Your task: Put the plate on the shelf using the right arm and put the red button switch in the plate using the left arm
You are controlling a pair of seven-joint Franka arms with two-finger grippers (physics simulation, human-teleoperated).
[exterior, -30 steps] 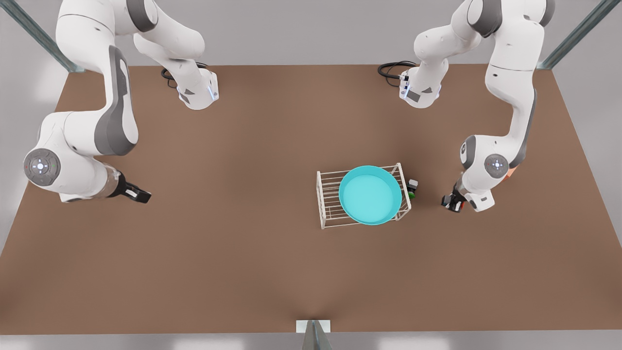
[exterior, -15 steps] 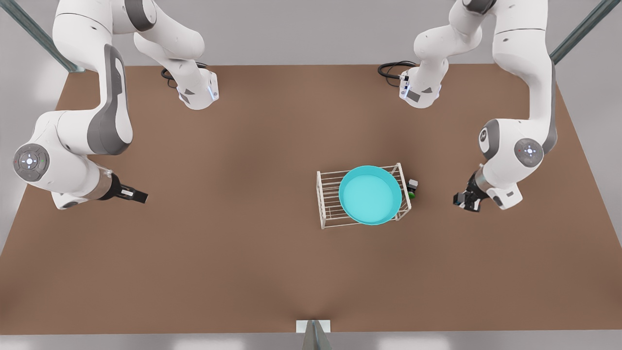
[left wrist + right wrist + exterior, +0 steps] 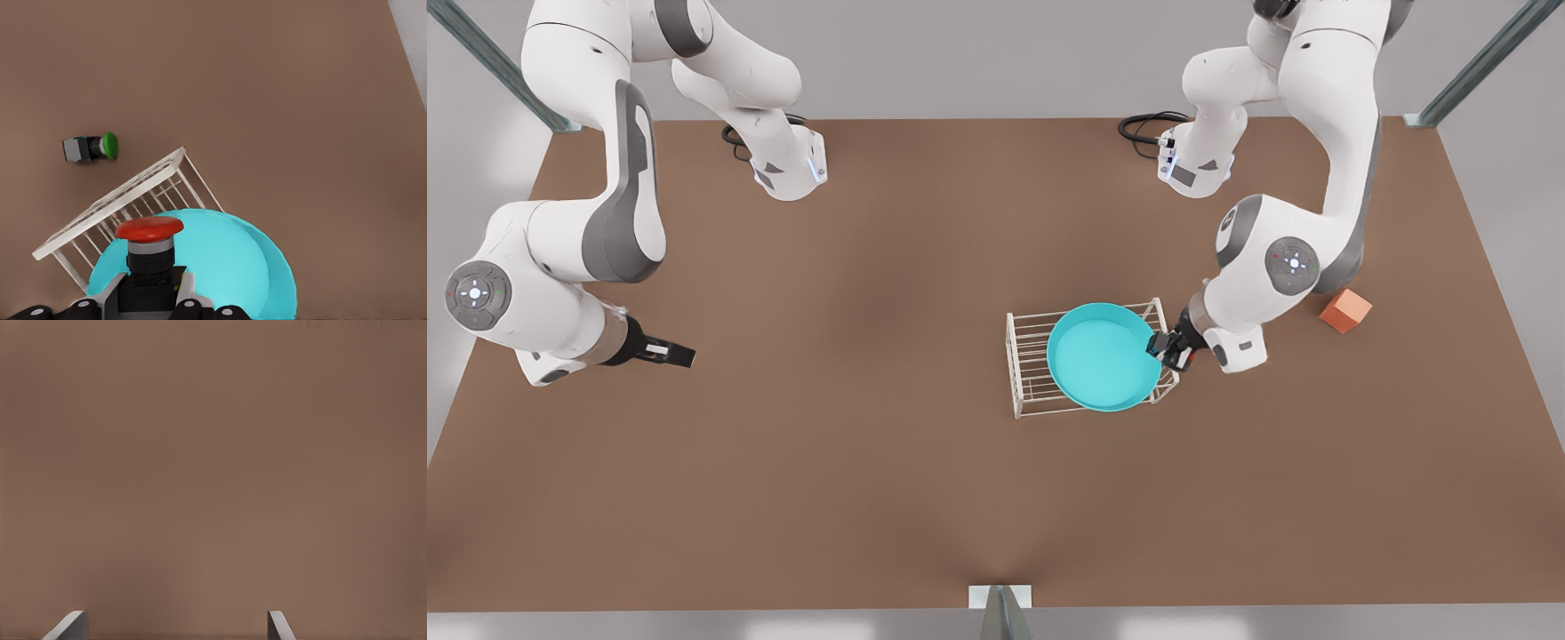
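Note:
The turquoise plate (image 3: 1104, 356) lies on top of the white wire shelf (image 3: 1018, 373), covering the end toward the front view's right. My left gripper (image 3: 1169, 348) hovers at that plate's rim and is shut on the red button switch (image 3: 150, 230), which stands red cap up between the fingers. In the left wrist view the plate (image 3: 227, 267) and the shelf (image 3: 120, 200) lie just beneath the switch. My right gripper (image 3: 680, 356) waits far off at the front view's left, low over the bare table, open with its fingertips (image 3: 67, 625) wide apart.
A grey switch with a green cap (image 3: 90, 148) lies on the table beside the shelf. An orange cube (image 3: 1345, 310) sits on the brown table (image 3: 871, 462) at the front view's right. Both arm bases stand at the far edge.
My left gripper has carried the red button switch from the front view's right across to the plate's rim, uncovering the orange cube. The right arm has barely shifted.

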